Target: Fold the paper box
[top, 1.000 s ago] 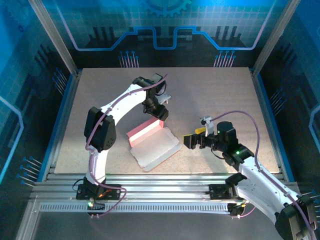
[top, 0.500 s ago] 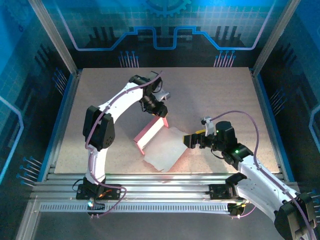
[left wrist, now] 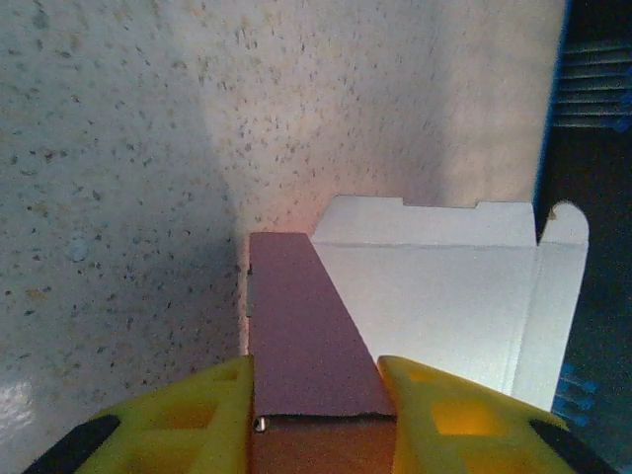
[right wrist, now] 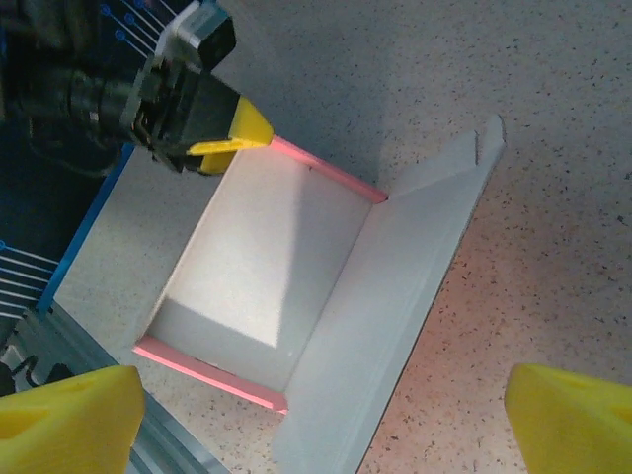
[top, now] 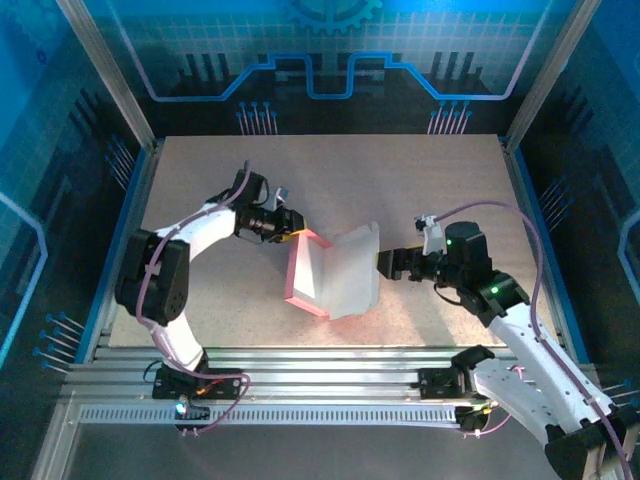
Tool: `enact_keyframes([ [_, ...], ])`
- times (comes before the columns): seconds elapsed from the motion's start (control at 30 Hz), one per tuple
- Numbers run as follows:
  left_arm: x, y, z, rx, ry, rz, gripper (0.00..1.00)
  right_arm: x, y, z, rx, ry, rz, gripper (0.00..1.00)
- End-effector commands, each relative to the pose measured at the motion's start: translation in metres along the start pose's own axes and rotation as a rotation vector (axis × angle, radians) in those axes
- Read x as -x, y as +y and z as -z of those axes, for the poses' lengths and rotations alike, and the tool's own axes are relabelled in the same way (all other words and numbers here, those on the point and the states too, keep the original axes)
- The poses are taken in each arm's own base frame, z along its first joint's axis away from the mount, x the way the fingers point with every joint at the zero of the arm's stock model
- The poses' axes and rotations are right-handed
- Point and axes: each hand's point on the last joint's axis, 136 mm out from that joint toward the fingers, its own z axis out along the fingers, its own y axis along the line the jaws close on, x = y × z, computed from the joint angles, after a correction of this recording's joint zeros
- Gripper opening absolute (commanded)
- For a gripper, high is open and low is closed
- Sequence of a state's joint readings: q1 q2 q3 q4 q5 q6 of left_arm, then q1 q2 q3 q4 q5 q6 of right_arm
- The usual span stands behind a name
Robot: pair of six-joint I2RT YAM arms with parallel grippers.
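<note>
I see the paper box (top: pixel 345 275) in the middle of the desk (top: pixel 430 180), about half folded: pink side walls stand up, one white panel leans raised, and no flaps are tucked. My left claw (top: pixel 292 231) pinches the far pink wall. My right claw (top: pixel 388 263) gapes empty just right of it. There is free room far and right, and the near edge is close.

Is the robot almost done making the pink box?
Not yet, maybe halfway. Done: the box has three pink walls standing up, and its big flap is lifted. In hand: the left gripper pinches one pink wall, and the right gripper waits open next to the flap. Left: the flap isn't folded shut, so the top is open.
</note>
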State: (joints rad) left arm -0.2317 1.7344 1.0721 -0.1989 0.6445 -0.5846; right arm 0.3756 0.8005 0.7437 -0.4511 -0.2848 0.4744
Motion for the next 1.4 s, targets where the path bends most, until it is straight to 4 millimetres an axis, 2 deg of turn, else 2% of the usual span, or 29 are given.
enact_keyframes([
  [0.0, 0.028, -0.035, 0.015, -0.207, -0.179, 0.064, 0.31, -0.004, 0.0, 0.008, -0.028, 0.078, -0.014, 0.86],
  [0.1, 0.027, -0.029, 0.014, -0.266, -0.238, 0.104, 0.3, -0.004, 0.006, 0.006, -0.007, 0.129, -0.004, 0.81],
  [0.13, 0.024, -0.025, 0.013, -0.28, -0.25, 0.116, 0.3, 0.003, 0.01, 0.008, -0.007, 0.128, 0.005, 0.8],
  [0.37, 0.013, -0.005, 0.006, -0.275, -0.257, 0.151, 0.29, 0.004, -0.002, -0.009, -0.063, 0.229, 0.018, 0.71],
  [0.7, 0.008, 0.005, 0.002, -0.24, -0.244, 0.155, 0.29, 0.011, -0.012, -0.045, -0.061, 0.287, 0.029, 0.53],
  [0.93, 0.006, 0.009, 0.001, -0.23, -0.246, 0.156, 0.3, 0.003, -0.019, -0.068, -0.056, 0.332, 0.033, 0.4],
  [1.1, 0.004, 0.011, 0.001, -0.229, -0.247, 0.158, 0.3, -0.001, -0.027, -0.077, -0.085, 0.349, 0.048, 0.33],
  [1.37, -0.001, 0.011, 0.003, -0.23, -0.239, 0.148, 0.33, -0.001, -0.032, -0.087, -0.11, 0.371, 0.082, 0.14],
])
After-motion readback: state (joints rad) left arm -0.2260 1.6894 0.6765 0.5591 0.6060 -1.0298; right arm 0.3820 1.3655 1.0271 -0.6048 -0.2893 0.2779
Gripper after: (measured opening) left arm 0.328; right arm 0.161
